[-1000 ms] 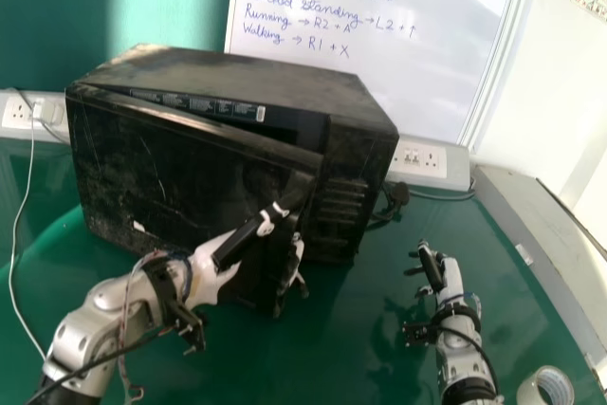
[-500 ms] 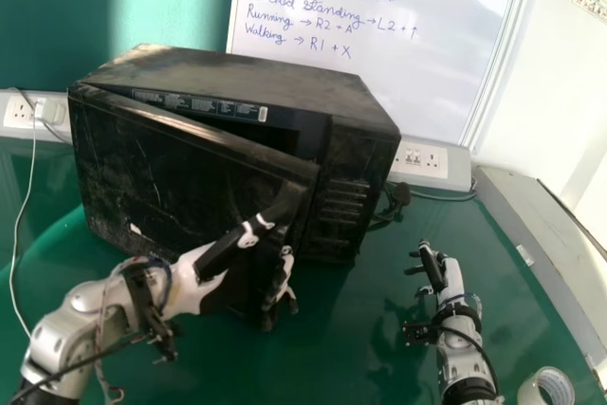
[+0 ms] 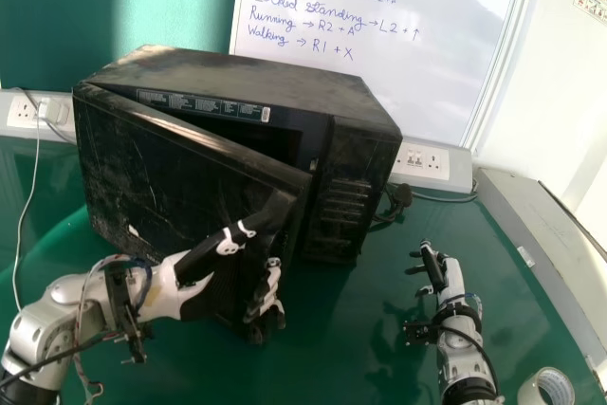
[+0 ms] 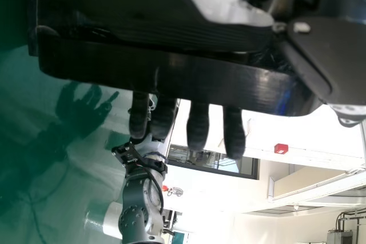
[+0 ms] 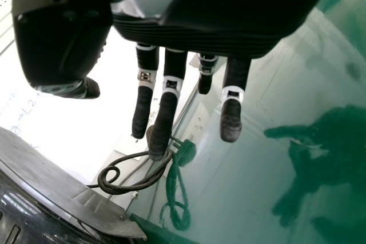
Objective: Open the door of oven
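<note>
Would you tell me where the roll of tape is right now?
In the head view, the roll of tape sits on the green table near the bottom right corner, just right of the robot's right arm.

OK, scuffed black boxy oven (image 3: 256, 78) is cracked open, flat dark door (image 3: 171, 173) gripped at its edge by the white-and-black left hand (image 3: 173, 289).

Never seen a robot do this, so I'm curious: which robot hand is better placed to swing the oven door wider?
Left, most likely. The left robot hand grips the oven door by its free edge, and the door stands ajar; the right robot hand is open, well away from it.
</note>
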`<state>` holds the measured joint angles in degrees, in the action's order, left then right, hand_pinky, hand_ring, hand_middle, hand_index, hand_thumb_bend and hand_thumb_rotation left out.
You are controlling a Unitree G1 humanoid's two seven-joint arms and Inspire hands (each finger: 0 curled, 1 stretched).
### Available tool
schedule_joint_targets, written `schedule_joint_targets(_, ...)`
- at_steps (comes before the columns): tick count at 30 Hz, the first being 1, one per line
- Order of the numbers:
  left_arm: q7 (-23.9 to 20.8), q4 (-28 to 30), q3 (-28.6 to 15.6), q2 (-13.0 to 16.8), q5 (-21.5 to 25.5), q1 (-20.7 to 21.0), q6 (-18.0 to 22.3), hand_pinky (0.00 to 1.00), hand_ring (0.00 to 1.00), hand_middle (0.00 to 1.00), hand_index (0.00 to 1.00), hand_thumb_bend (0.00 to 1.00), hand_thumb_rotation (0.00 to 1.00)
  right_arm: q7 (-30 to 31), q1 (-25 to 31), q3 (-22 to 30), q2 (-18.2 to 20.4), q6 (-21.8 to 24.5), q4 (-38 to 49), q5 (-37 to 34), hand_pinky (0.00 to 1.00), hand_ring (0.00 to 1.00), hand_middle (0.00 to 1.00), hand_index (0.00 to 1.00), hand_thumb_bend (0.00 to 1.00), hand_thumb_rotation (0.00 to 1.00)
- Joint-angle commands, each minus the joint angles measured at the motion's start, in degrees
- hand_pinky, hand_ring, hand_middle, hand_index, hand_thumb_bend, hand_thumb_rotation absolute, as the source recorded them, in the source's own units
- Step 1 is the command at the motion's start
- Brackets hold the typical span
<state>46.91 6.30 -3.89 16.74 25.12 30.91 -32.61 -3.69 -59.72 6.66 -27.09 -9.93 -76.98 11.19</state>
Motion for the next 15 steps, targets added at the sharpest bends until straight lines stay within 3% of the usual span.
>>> schedule_joint_targets(1, 2.52, 1.01, -3.86, -0.55, 6.66, 0.98, 2.87, 0.00, 0.01, 0.06, 0.07, 0.79, 0.83, -0.35, -0.32, 0.09, -0.24, -0.08, -0.09, -0.07, 0.17, 0.23, 0.35, 0.58, 0.58, 0.39)
schedule_joint_targets(7, 5.84, 0.06, -4.30, 0.15, 8.77, 0.13, 1.61, 0.00, 0.01, 0.05, 0.07, 0.80, 0.75, -0.24, -0.31, 0.20, -0.21, -0.37, -0.07, -0.23, 0.16, 0.23, 0.35, 0.61, 0.58, 0.37)
schedule_joint_targets(12, 8.28, -1.86, -4.35, 0.28, 7.70, 0.26, 4.72, 0.00, 0.01, 0.05, 0.07, 0.81, 0.74, -0.25, -0.46, 0.02, -0.26, 0.14, -0.11, -0.05, 0.17, 0.23, 0.36, 0.59, 0.58, 0.40)
schedule_joint_targets(15, 10.41, -3.85, -4.76, 1.18, 9.01, 1.27, 2.88, 0.00, 0.00, 0.04, 0.06, 0.85, 0.70, -0.45, -0.38, -0.06, -0.22, -0.07, -0.09, 0.01, 0.17, 0.23, 0.36, 0.58, 0.58, 0.39)
